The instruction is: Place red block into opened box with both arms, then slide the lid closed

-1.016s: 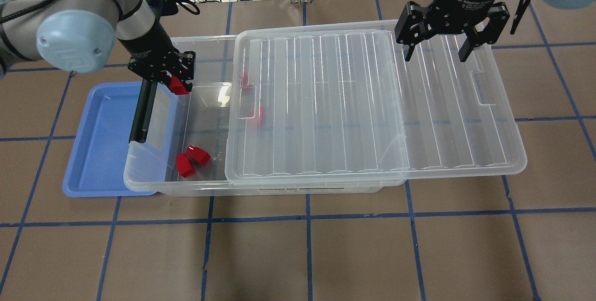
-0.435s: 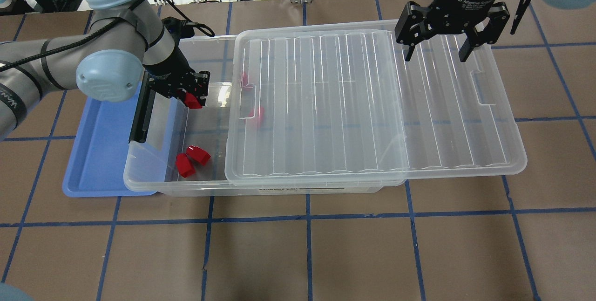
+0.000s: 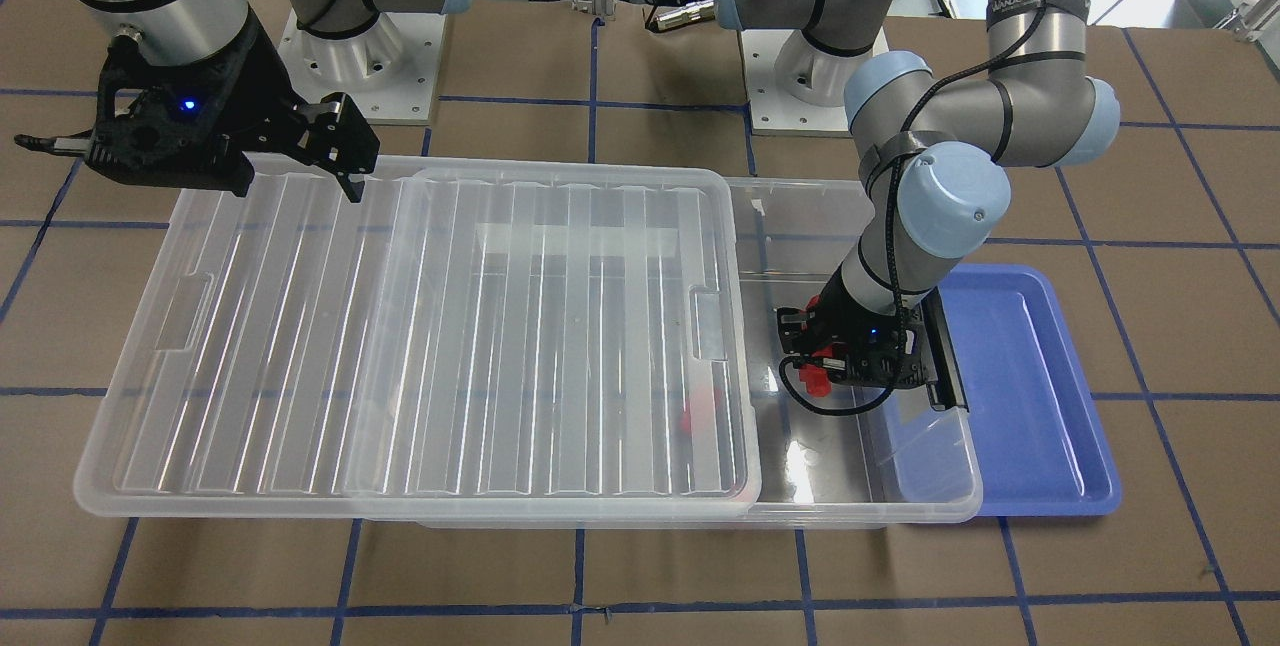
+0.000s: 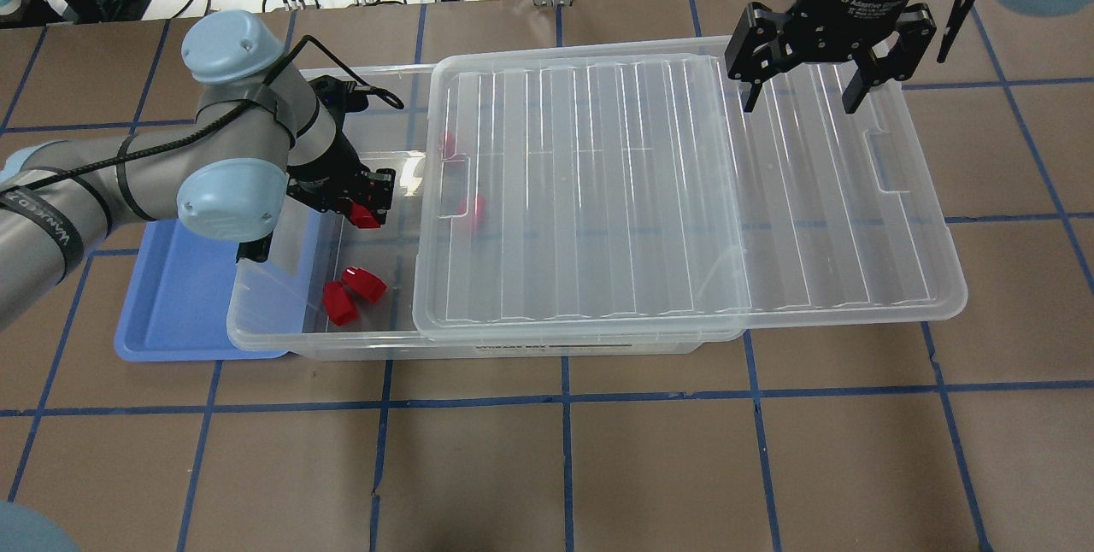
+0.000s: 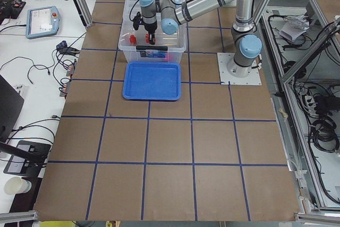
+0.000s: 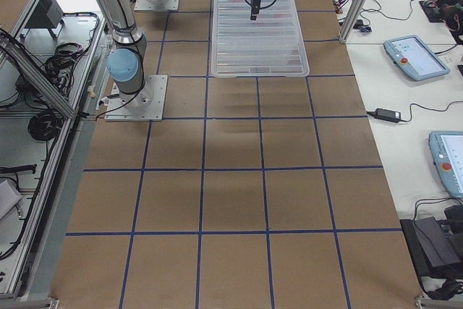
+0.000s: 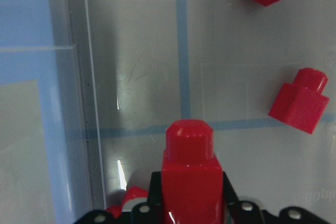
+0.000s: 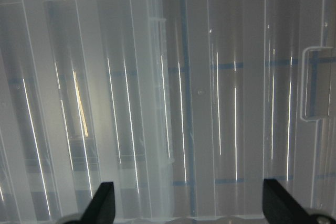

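L gripper (image 4: 362,208) is clamped on the red block (image 4: 367,217). In the wrist view the block's stub points away from the wrist, w/ the box floor below it. Gripper hangs over the uncovered end of the box (image 4: 342,349), near the black handle (image 3: 945,361). Can't tell how far below the rim it sits.

Two loose red blocks (image 4: 340,304) lie touching each other toward the front wall, apart from the held one. Two more show faintly through the lid (image 4: 684,193) near its tab recess. Lid covers most of the box and overhangs the far end on the robot's right. Blue tray (image 4: 171,296) sits at the handle end, partly under the box.

R gripper (image 4: 800,99) hovers over the lid's back corner, jaws wide apart, holding nothing.

Step in hand, as I read it: release the block.
- Go low before opening, so it doesn't bounce.
- Aim at bare floor, clear of the wall and the other blocks.
- Open fully, then lift straight up, away from the lid edge.
- Get the L arm out before the lid moves, else it jams.
- R arm should then push evenly toward the handle end, so the lid doesn't skew.
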`<state>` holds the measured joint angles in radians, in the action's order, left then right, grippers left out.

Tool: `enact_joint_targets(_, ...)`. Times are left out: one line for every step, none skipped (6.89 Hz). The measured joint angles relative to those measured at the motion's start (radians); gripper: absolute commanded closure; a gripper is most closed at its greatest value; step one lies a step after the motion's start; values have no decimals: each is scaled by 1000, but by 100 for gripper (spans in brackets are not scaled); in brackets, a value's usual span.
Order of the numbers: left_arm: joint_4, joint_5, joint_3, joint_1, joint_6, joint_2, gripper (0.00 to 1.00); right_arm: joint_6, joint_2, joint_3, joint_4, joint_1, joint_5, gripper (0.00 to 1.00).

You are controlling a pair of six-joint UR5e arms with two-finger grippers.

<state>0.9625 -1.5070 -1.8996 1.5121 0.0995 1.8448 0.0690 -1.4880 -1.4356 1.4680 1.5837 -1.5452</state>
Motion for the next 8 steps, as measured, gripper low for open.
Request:
enact_joint_targets(-46,-3,-23,-1,2,5,72,0,0,0,0,-1,0,0)
enact_joint_targets(-62,-7,-30,-1,3,11,31,0,0,0,0,-1,0,0)
enact_joint_targets(-61,-10,-24,-3,1,17,27,0,0,0,0,-1,1,0)
enact_joint_targets(-37,-12,-5,-3,-6,15,27,0,0,0,0,-1,1,0)
enact_joint_targets(21,-13,35,-1,-10,6,27,0,0,0,0,-1,1,0)
enact_joint_targets(102,-13,89,5,-16,-6,26,0,0,0,0,0,1,0)
enact_joint_targets(207,-11,157,12,-31,-21,21,0,0,0,0,-1,1,0)
enact_joint_targets(315,-8,228,21,-54,-41,17,-1,0,0,0,-1,0,0)
